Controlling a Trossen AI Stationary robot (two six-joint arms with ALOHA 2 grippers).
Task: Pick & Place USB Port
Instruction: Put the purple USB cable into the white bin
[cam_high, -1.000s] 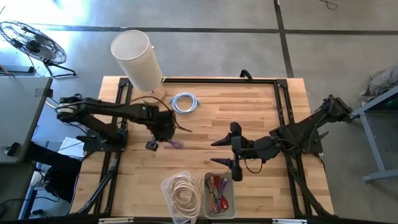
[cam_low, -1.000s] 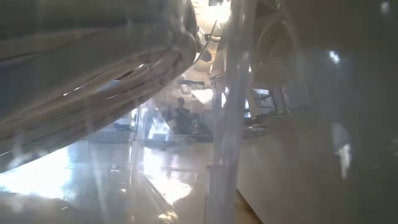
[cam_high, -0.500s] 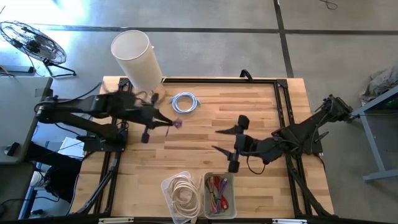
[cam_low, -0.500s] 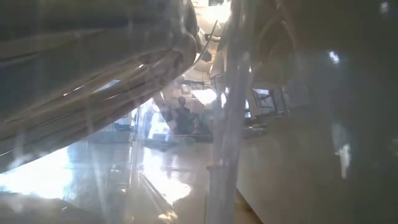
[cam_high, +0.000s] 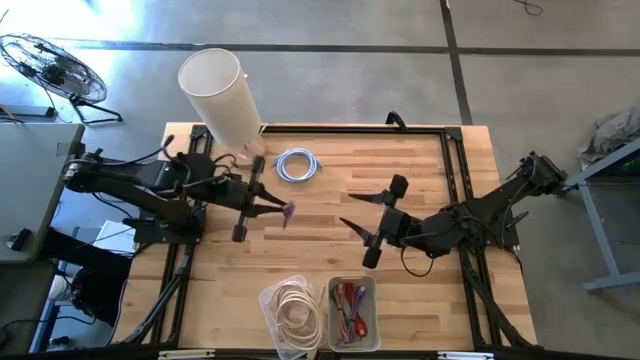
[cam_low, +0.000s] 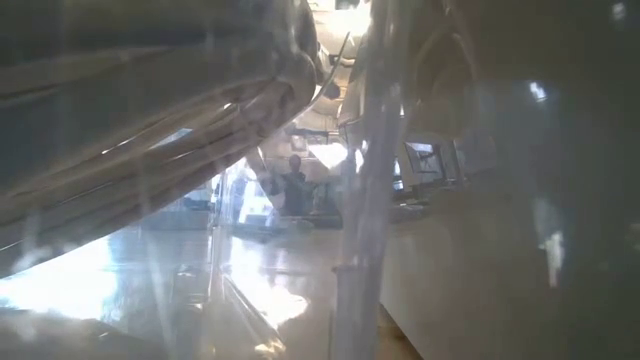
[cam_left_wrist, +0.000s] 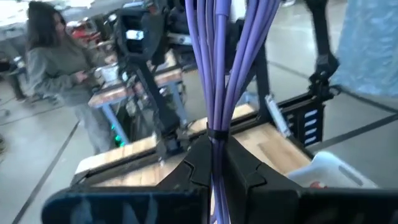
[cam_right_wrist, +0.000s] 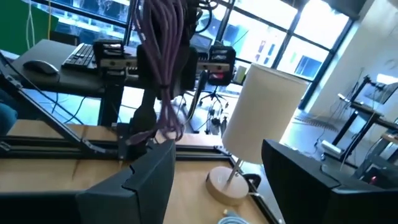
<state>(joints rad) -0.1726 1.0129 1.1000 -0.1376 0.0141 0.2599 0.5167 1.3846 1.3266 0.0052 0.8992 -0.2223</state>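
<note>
The purple cable bundle (cam_high: 287, 212) is in my left gripper (cam_high: 270, 207), which is shut on it above the table's left middle. In the left wrist view the bundle (cam_left_wrist: 217, 68) rises between my two fingers, bound by a dark tie. My right gripper (cam_high: 360, 214) is open at mid-table, to the right of the bundle and pointing toward it. Its wrist view shows the bundle (cam_right_wrist: 160, 37) held up by the left arm, beyond the right gripper (cam_right_wrist: 217, 180). The low view is blocked by clear bin walls. My left gripper pinches the purple bundle between its two fingers at the tied part (cam_left_wrist: 214, 138). The fingers (cam_left_wrist: 245, 168) lie level, pointing toward the table's right, across the bundle. The bundle is lifted clear of the table and stands roughly upright, with strands above and below the fingers (cam_right_wrist: 168, 121).
A tall white cylinder (cam_high: 218, 92) stands at the far left corner, with a coiled pale-blue cable (cam_high: 297, 165) beside it. Two clear bins sit at the near edge, one with white cables (cam_high: 290, 310) and one with coloured cables (cam_high: 350, 312). A person (cam_left_wrist: 56, 68) stands beyond the table.
My left gripper has lifted the purple bundle off the table and tipped from pointing down to level, facing the table's right. The bundle now hangs clear in the air. My right gripper has moved slightly toward the far edge and turned, staying open.
</note>
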